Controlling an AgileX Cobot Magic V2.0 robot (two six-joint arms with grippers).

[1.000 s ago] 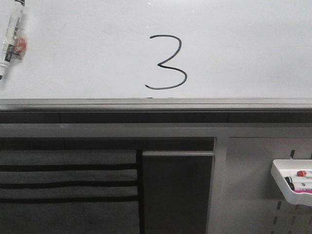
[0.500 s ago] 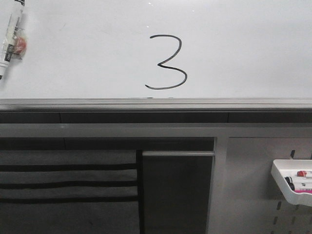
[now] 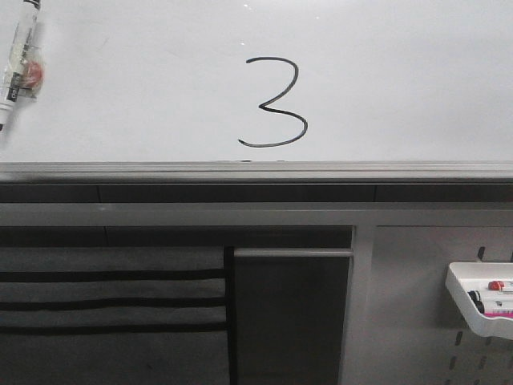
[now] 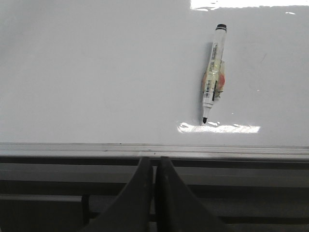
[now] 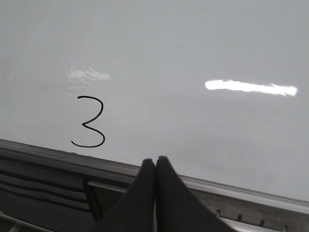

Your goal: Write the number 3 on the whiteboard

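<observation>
The number 3 [image 3: 275,103] stands complete on the whiteboard [image 3: 401,80], just above the grey rail [image 3: 256,171] along the board's lower edge, its long lower tail curling left and ending close over the rail; the task therefore appears finished. It is the only writing that can be read. A marker [image 4: 212,75] clings flat to the whiteboard well to the left of the digit, above the rail, tip pointing down and cap end up (its barrel label and barcode are too small to read); it is probably parked there so that it stays within reach. The left gripper [image 4: 154,166] and the right gripper [image 5: 155,166] are both out of the front view, each with its jaws pressed together and nothing between them, apparently withdrawn from the board. A white tray [image 3: 479,301] hangs on the pegboard [image 3: 417,321] well below the rail, holding spare markers.
</observation>
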